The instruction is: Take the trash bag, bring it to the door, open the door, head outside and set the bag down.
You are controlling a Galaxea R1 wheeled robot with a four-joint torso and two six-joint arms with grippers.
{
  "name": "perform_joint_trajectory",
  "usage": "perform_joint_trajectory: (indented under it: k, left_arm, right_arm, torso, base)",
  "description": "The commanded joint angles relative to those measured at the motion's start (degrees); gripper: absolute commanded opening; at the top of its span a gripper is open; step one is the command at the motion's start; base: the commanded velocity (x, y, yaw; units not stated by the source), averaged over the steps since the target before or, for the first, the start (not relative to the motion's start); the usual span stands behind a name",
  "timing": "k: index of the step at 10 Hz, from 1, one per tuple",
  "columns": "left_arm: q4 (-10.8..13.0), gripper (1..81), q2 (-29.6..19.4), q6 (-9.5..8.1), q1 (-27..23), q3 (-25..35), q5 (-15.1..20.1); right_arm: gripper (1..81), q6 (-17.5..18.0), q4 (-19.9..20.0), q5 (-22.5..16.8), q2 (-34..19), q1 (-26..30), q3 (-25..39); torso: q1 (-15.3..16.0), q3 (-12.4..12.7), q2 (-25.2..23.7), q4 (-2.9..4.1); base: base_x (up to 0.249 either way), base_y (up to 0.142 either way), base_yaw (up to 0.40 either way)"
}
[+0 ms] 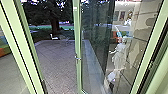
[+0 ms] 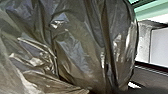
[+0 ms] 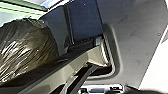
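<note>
The door (image 1: 78, 47), a glass leaf in a pale green frame, stands open ahead in the head view, with a small handle on its edge. Dark, shiny and creased, the trash bag (image 2: 75, 45) is very close to the camera in the left wrist view. The same trash bag (image 3: 27, 47) bulges beside the robot's jointed bar in the right wrist view. How the bag is held cannot be made out.
Through the opening lies a paved yard (image 1: 57, 60), with a tree (image 1: 55, 21) and a small white object (image 1: 54, 36) farther back. Green door frame posts (image 1: 22, 45) rise on both sides. A pale figure, perhaps a reflection, shows in the glass at right.
</note>
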Motion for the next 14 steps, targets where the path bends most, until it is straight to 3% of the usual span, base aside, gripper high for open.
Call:
perform_joint_trajectory:
  k: [1,14]
  left_arm:
    - [0.28,1.0,-0.08,0.2,-3.05,0.48,4.46]
    - [0.28,1.0,0.01,0.2,-3.05,0.48,4.46]
  right_arm:
    - [81.1,-0.13,-0.28,-3.58,0.29,2.82,0.82]
    - [81.1,-0.13,-0.81,-3.58,0.73,2.73,0.21]
  torso:
    - [0.0,0.0,0.0,0.0]
    - [0.0,0.02,-0.02,-0.02]
  base:
    - [0.0,0.0,0.0]
    - [0.06,0.0,0.0]
